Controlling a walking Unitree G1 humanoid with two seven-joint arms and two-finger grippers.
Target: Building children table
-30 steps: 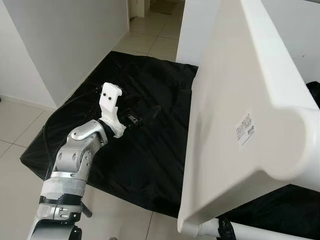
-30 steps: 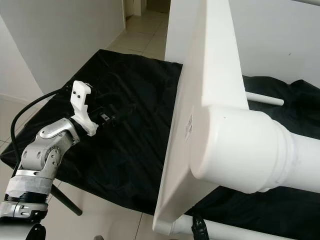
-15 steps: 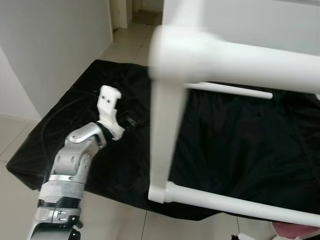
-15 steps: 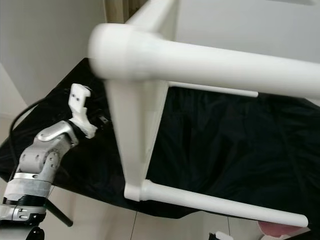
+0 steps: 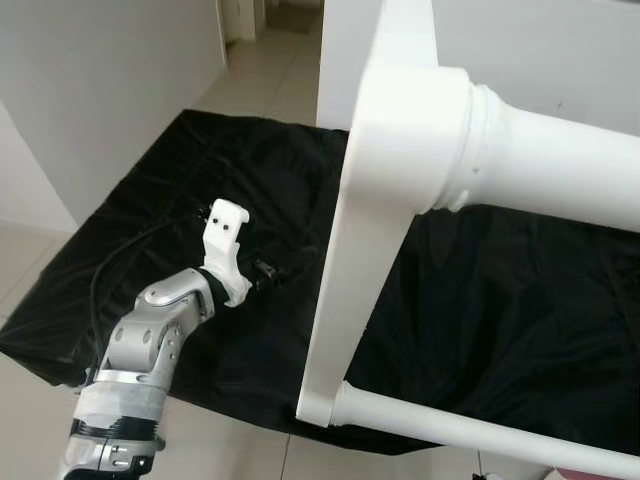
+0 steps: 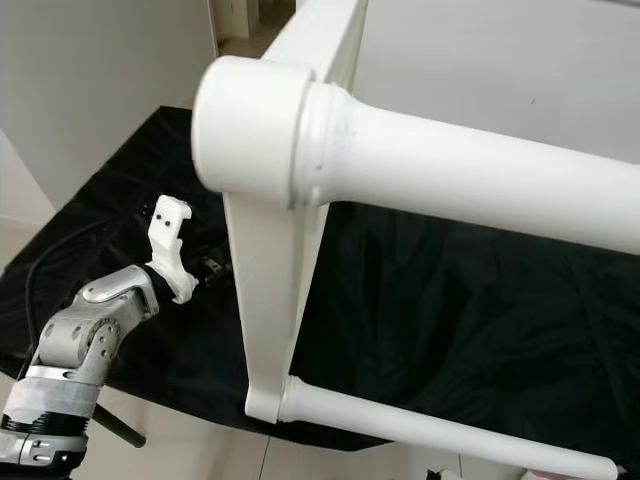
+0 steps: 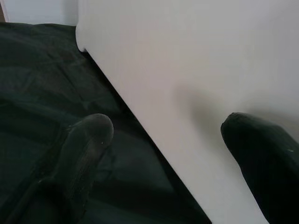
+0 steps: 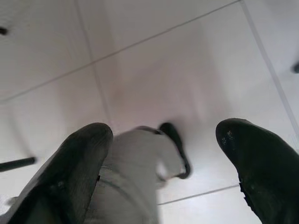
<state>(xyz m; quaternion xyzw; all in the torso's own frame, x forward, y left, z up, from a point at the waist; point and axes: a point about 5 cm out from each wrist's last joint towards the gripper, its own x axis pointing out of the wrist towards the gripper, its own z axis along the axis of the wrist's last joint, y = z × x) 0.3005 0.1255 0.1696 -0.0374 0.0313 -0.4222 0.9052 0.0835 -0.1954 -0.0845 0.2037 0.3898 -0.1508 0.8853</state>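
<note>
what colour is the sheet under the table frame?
Black. The sheet spread over the work table under the white table frame shows best in the left eye view.

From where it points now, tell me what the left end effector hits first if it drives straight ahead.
Likely the white tabletop: it lies right ahead of the open left end effector, over the black sheet. Depth is unclear.

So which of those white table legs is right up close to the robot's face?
The thick turned leg running across the top of the head view, with its rounded collar. The slimmer leg lies low down, over the black cloth.
</note>
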